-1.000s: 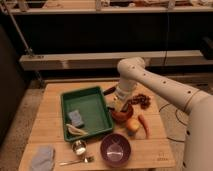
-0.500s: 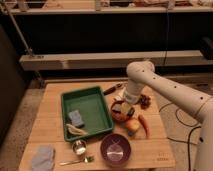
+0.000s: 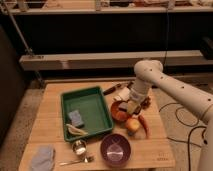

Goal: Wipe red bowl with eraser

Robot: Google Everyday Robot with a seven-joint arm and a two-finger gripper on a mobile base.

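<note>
The red bowl (image 3: pixel 118 112) sits on the wooden table (image 3: pixel 55 100), just right of the green tray, partly covered by my arm. My gripper (image 3: pixel 130 106) hangs at the end of the white arm (image 3: pixel 150 75), directly over the bowl's right half and well above its rim. It is shut on the eraser (image 3: pixel 129 107), a small brownish-grey block that is held above the bowl. The bowl's right side is hidden behind the gripper.
A green tray (image 3: pixel 67 110) holds a blue sponge block (image 3: pixel 76 117) and a pale object (image 3: pixel 76 130). A dark purple bowl (image 3: pixel 115 149) stands at the front. An orange fruit (image 3: pixel 132 125) and red chili (image 3: pixel 144 125) lie by the red bowl. A metal cup (image 3: pixel 79 147), spoon (image 3: pixel 77 161) and grey cloth (image 3: pixel 42 157) lie front left.
The arm's upper part has swung to the right, and the gripper has shifted slightly right over the red bowl with the eraser in its jaws.
</note>
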